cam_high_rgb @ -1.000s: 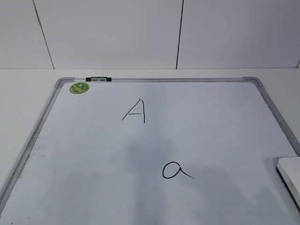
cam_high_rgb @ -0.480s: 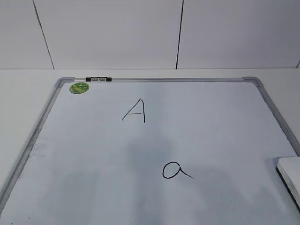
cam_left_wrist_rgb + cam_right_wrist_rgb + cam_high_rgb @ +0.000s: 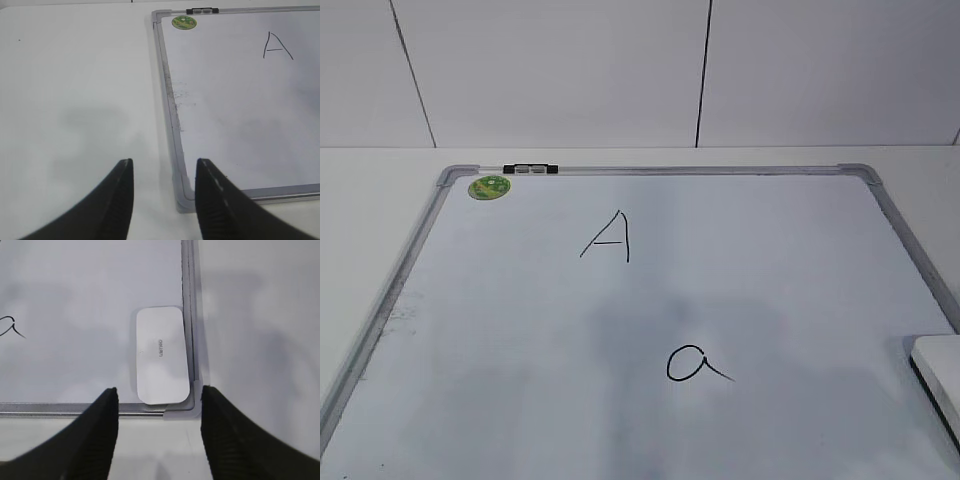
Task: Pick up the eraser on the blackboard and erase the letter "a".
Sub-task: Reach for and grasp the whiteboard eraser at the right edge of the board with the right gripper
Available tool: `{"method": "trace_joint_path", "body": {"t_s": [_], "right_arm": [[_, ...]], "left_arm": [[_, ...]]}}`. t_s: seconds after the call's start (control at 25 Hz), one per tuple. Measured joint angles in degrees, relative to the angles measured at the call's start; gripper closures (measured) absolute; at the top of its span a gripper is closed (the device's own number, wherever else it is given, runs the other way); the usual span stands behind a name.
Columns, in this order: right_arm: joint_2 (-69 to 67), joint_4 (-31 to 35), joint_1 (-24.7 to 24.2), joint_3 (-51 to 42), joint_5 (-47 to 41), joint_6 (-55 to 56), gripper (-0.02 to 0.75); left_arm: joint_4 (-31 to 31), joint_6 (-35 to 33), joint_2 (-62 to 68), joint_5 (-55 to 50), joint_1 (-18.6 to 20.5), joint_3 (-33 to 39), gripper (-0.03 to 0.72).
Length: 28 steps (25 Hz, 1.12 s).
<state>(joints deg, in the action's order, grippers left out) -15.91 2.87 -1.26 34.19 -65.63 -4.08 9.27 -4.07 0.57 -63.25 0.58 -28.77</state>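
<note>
The blackboard (image 3: 520, 330) is a white dry-erase board with a grey frame and a green sticker (image 3: 489, 186). The letter "a" (image 3: 695, 364) sits at its lower middle; part of its tail shows in the right wrist view (image 3: 10, 327). The eraser (image 3: 161, 354) is a white oblong block lying in the board's near right corner, and its edge shows in the exterior view (image 3: 940, 375). My right gripper (image 3: 159, 392) is open and empty, just short of the eraser. My left gripper (image 3: 164, 165) is open and empty over the board's near left corner (image 3: 182, 200).
A capital "A" (image 3: 610, 238) is drawn on the upper middle of the board. A small black-and-silver clip (image 3: 531, 169) sits on the top frame. The white table (image 3: 75, 100) lies left of the board, and a white tiled wall stands behind.
The board, letters and eraser have not moved. Faint shadows on the board have shifted slightly.
</note>
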Motion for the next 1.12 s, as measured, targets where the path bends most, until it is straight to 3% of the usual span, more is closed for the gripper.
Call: {"method": "trace_joint_path", "body": {"t_s": [0.48,1.12], "right_arm": [[-15.98,0.0,0.0,0.6,-0.23,0.0,0.29],[-16.32,0.27,0.0,0.6,0.56,0.0,0.305]], "left_arm": [[0.0,0.0,0.0,0.0,0.0,0.0,0.381],[0.0,0.0,0.0,0.0,0.0,0.0,0.381]]}}
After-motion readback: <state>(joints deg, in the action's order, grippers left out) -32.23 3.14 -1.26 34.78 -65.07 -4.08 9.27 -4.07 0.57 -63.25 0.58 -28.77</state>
